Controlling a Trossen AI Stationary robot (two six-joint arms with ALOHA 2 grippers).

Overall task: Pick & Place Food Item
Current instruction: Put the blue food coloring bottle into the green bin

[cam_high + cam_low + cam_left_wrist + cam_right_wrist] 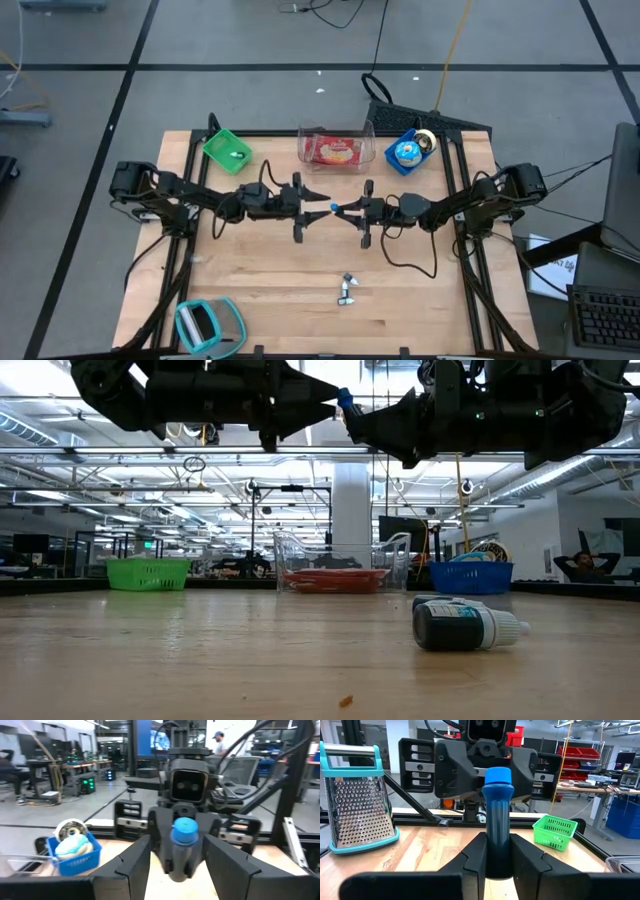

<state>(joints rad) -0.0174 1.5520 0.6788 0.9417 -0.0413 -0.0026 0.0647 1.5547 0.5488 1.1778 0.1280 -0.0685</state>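
A dark bottle (497, 815) with a blue cap (184, 830) hangs upright high over the middle of the table, and my right gripper (344, 208) is shut on it. The cap end points up. My left gripper (322, 204) faces it from the left, level and open. Its two fingers (135, 857) stand on either side of the cap end with gaps showing, touching nothing. A second small dark bottle (466, 627) lies on its side on the table nearer the front edge. My right gripper pinches the bottle's dark body (497, 832) between its two fingers, below the capped end. The fingers come level from the table's right side and lie across the bottle. The bottle stands upright at the fingertips, cap (498, 775) uppermost, lifted clear of the table.
Along the far edge stand a green basket (228, 150), a clear tub (336, 147) with a red packet in it, and a blue basket (408, 152) holding a round item. A teal-framed grater (208, 325) lies at the near left corner. A crumb (345, 701) lies near the front.
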